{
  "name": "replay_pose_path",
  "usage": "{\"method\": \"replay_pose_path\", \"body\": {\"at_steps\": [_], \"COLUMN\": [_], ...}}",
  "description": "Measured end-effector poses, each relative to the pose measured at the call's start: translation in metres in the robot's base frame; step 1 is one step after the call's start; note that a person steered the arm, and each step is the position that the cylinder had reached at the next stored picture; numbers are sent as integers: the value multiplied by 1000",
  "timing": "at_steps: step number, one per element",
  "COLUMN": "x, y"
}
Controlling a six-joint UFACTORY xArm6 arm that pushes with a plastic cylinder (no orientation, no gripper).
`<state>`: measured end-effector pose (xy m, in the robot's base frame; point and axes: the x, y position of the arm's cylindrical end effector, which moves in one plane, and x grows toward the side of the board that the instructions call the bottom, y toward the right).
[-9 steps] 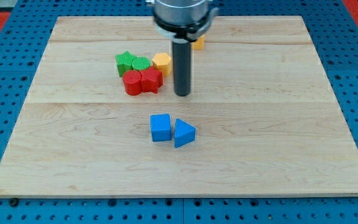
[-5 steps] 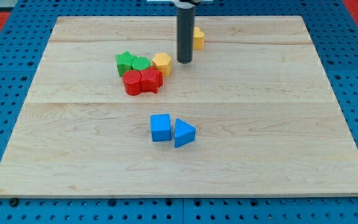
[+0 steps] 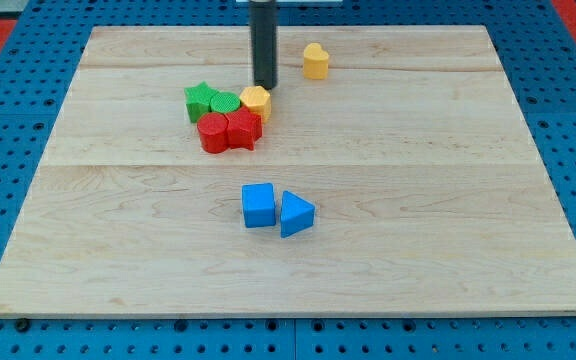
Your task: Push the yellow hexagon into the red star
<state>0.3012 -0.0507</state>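
Observation:
The yellow hexagon [image 3: 256, 102] lies in the upper middle of the board, touching the red star [image 3: 243, 129] just below it and a green block [image 3: 226, 103] on its left. My tip [image 3: 265, 85] stands right at the hexagon's upper right edge, touching it or nearly so. A red cylinder [image 3: 212, 132] sits against the star's left side.
A green star [image 3: 201, 99] is at the left end of the cluster. A second yellow block [image 3: 315, 61] sits toward the view's top, right of my rod. A blue cube [image 3: 259, 205] and a blue triangle [image 3: 295, 213] lie together lower in the middle.
My tip moved from below right of the hexagon up and then left to its upper edge. The hexagon shifted slightly down-left, closer to the red star.

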Motion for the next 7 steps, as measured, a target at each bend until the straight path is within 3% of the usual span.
{"method": "replay_pose_path", "body": {"at_steps": [5,7], "x": [32,22], "y": [6,-70]}}
